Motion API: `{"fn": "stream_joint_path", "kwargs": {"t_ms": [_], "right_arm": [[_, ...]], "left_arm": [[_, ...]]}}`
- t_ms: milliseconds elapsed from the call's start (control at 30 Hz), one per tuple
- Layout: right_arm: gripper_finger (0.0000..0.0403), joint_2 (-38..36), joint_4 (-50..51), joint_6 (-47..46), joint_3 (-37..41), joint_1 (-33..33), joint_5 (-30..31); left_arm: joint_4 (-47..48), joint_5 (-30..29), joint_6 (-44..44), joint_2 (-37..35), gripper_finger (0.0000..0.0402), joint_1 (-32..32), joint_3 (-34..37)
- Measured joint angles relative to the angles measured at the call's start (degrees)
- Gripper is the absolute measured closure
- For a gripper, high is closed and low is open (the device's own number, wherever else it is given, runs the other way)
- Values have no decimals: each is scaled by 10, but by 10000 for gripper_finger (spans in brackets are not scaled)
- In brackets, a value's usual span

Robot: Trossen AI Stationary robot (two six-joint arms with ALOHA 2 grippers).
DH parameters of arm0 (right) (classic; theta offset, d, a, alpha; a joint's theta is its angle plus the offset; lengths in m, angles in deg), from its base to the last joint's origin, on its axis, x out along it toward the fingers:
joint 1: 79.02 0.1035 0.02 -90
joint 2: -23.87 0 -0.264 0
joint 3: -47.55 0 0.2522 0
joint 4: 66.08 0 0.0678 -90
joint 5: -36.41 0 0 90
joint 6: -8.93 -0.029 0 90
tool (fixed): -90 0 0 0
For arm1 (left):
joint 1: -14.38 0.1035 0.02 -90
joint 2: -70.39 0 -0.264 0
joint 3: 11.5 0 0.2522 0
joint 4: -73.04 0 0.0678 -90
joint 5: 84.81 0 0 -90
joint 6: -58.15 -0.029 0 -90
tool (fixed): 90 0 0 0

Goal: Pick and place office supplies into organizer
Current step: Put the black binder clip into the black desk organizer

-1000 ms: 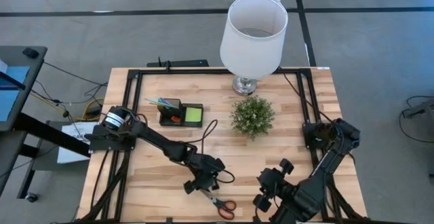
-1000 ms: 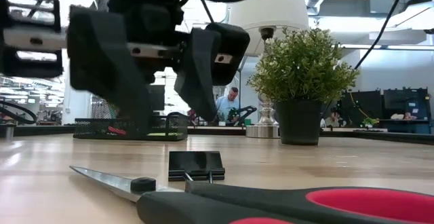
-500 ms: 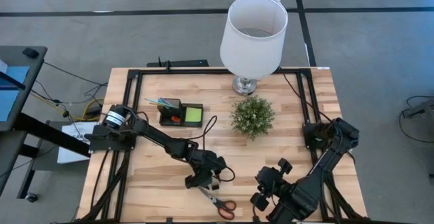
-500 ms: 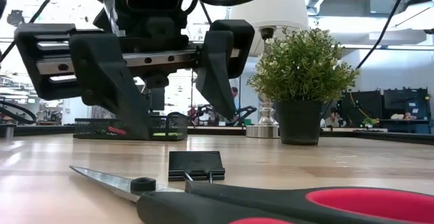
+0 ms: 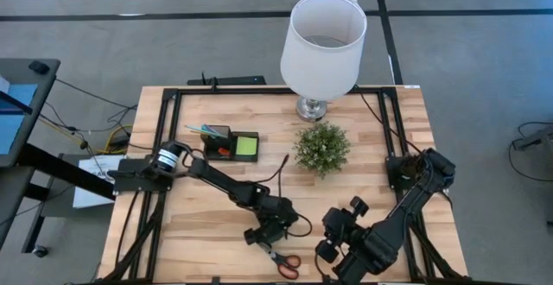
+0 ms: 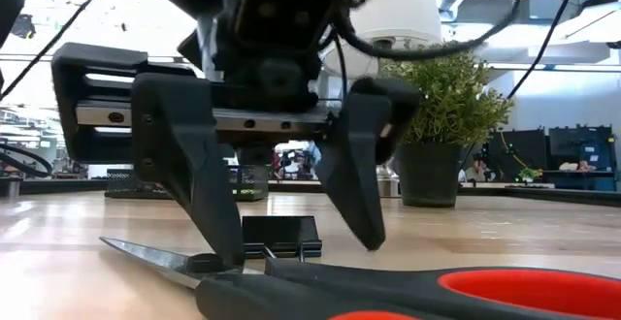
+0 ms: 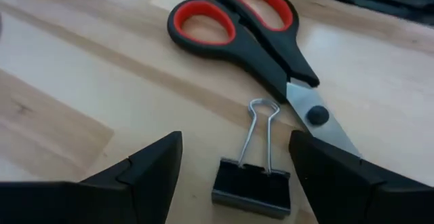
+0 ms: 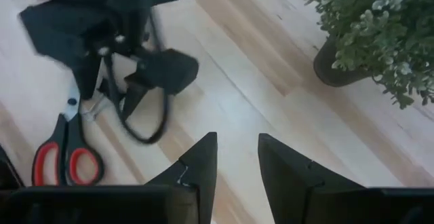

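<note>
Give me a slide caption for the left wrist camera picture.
Left pincer open, straddling a black binder clip that lies beside red-handled scissors on the wooden table.

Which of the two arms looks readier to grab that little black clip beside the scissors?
The left. Its open left gripper hangs with a finger on either side of the binder clip, while the right gripper waits off to the side.

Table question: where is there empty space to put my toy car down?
Bare wood lies on the table right of the plant, and along the left edge below the organizer. It's crowded near the front, where the left gripper straddles the clip beside the scissors.
</note>
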Motion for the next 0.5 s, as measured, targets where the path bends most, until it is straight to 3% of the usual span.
{"fn": "stream_joint_path", "kwargs": {"t_ms": [333,500], "right_arm": [[301,0,-16,0,0,35,-7],[301,0,-19,-1,0,49,-5]], "left_arm": [[56,28,20,28,133,24,-5],[62,17,34,21,166,31,3]]}}
